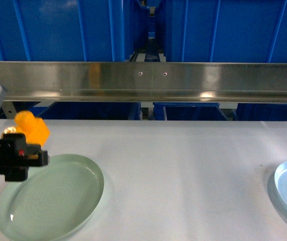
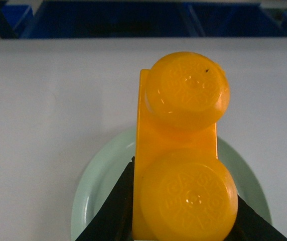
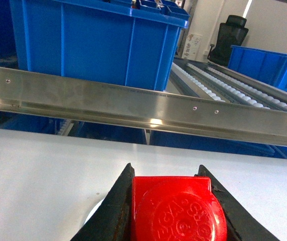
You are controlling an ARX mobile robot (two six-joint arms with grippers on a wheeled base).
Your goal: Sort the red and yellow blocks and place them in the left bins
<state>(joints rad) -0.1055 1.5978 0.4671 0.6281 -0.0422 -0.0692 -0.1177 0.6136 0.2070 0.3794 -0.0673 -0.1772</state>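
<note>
The left gripper (image 1: 25,150) is clamping the yellow block (image 2: 181,150) between closed jaws, hovering above the green plate's (image 1: 78,201) far-left rim. The right gripper (image 3: 171,201) is gripping a red block (image 3: 176,211) above the white table (image 1: 183,150), blue bins (image 1: 58,30) standing beyond

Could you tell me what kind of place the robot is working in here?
Probably a warehouse or sorting station: big blue crates stand on a roller conveyor behind a steel rail, and the grippers hold toy blocks over a white table.
</note>
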